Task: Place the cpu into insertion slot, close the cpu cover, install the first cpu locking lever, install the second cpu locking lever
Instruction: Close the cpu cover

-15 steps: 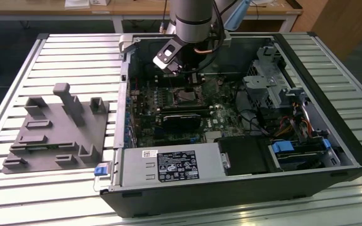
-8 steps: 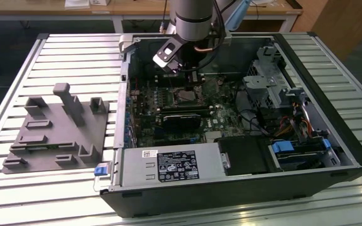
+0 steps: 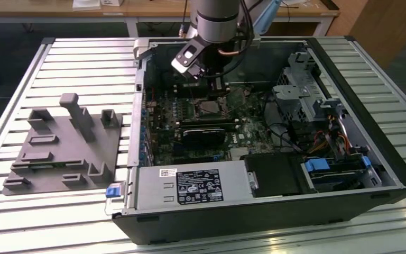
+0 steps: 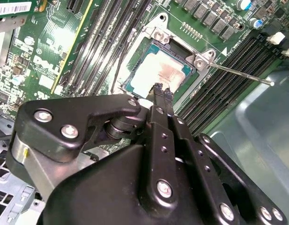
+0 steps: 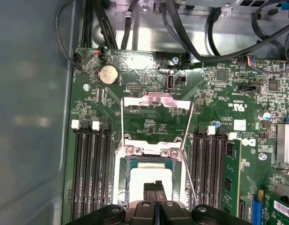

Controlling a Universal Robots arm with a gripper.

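Chip: small flat square silvery-grey cpu [image 4: 158,75], seated in black metal-rimmed insertion slot [image 5: 118,185].
Cover: thin silvery frame plate [image 5: 156,99], swung open.
Claw: black claw [image 4: 161,90] narrow, fingers together, tips over chip.
Arm: grey arm [image 3: 215,21] angled down into black case [image 3: 259,222].

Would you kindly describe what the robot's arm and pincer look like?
The arm is a silver-grey cylinder with a darker band, and black cables loop beside its wrist. The pincer is matte black, with jointed links studded with silver screws, and ends in two slim fingers.
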